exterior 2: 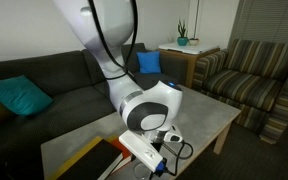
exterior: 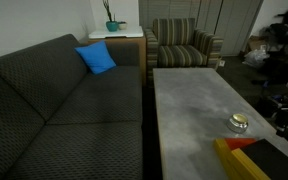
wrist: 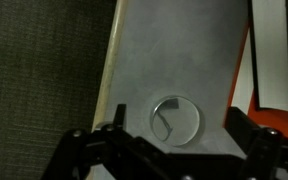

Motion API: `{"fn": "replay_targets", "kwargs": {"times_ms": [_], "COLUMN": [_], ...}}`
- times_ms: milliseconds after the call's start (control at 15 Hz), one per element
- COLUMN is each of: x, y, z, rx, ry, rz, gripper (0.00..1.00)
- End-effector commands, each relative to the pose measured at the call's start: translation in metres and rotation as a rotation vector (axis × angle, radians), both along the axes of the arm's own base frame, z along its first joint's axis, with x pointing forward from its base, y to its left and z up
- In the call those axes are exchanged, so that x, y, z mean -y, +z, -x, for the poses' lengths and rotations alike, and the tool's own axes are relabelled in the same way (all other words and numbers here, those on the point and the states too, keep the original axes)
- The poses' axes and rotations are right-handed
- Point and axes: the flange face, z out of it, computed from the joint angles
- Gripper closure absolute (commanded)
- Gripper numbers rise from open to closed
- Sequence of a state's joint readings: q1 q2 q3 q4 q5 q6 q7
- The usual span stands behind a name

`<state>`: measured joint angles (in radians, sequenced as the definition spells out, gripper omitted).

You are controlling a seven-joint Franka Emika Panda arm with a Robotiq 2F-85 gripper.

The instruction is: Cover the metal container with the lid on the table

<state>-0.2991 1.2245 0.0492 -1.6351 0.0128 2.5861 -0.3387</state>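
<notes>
The metal container [exterior: 239, 122] is a small round shiny pot on the grey table [exterior: 189, 100], near its right edge. In the wrist view it [wrist: 174, 119] shows from above as a silver disc with a dark angular reflection. I cannot tell whether a lid sits on it, and no separate lid shows. My gripper [wrist: 180, 138] is open and empty, hanging above the table with one finger on either side of the container. In an exterior view the gripper [exterior 2: 166, 140] hangs low over the table [exterior 2: 199, 120], and the arm partly hides the container.
A yellow flat block [exterior: 240, 160] with a red piece [exterior: 246, 143] lies at the table's near end, close to the container. A dark sofa [exterior: 54, 95] with a blue pillow [exterior: 97, 58] runs along the table. A striped armchair [exterior: 182, 45] stands beyond.
</notes>
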Motion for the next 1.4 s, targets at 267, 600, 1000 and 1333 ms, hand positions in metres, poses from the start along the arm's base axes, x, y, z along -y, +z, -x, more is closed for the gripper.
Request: {"fn": "replay_targets", "kwargs": {"times_ms": [267, 600, 1000, 1333], "x": [-0.007, -0.028, -0.034, -0.045], "y": [-0.010, -0.039, -0.064, -0.085], "z": [-0.006, -0.012, -0.008, -0.011], "rx": [-0.007, -0.067, -0.081, -0.016], "ry": [-0.029, -0.101, -0.187, -0.214], "rz": [0.027, 0.092, 0.167, 0.110], "gripper": [0.00, 0.00, 0.00, 0.00]}}
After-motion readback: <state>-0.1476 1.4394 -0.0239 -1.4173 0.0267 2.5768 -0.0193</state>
